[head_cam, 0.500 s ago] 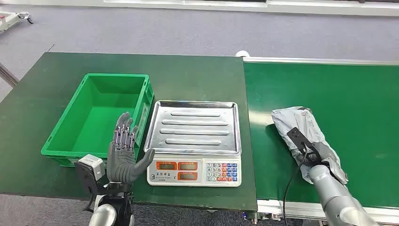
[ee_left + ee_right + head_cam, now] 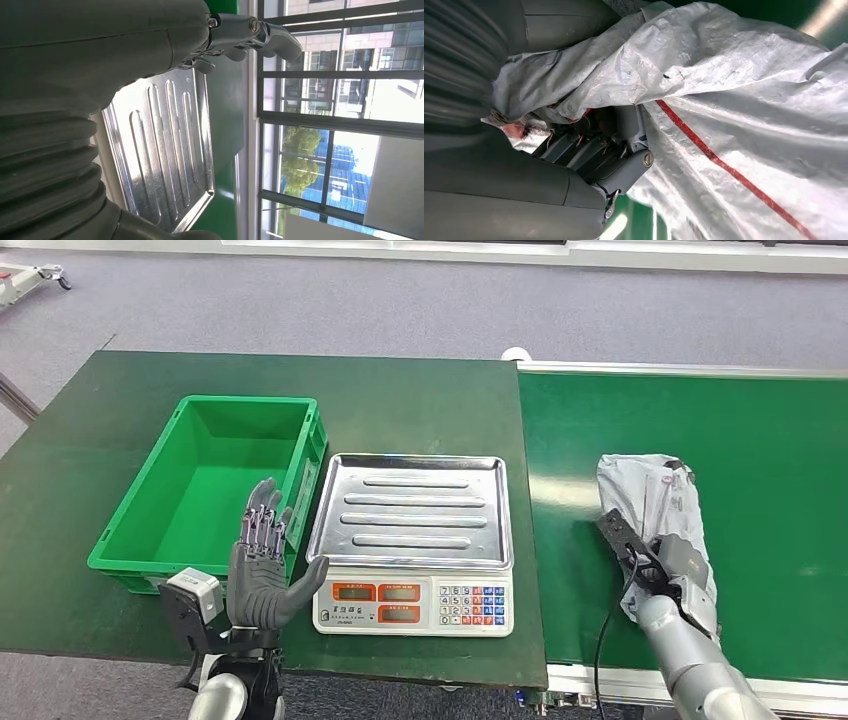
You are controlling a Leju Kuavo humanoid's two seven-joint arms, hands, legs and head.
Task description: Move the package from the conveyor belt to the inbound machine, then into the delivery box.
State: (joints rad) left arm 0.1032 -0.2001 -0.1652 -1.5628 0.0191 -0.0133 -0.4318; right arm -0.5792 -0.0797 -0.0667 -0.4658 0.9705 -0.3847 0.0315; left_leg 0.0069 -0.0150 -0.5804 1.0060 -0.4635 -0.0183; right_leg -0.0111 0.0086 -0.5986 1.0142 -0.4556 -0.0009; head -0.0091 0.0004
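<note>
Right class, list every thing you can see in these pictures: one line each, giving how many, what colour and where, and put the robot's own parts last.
Package: one, grey-white plastic bag with a red stripe, on the conveyor belt, right of the scale.
Conveyor belt: one, green with a silver frame, on the right.
Scale: one, white body with a silver ribbed tray and a coloured keypad, on the table between crate and belt.
Crate: one, green, open-topped, on the table's left part.
Table: one, dark green top.
Floor: grey, beyond the table.
Left hand: one, dark grey, fingers spread, raised in front of the crate, holding nothing.
Right hand: one, grey, on the package's near end, fingers gripping the bag.
</note>
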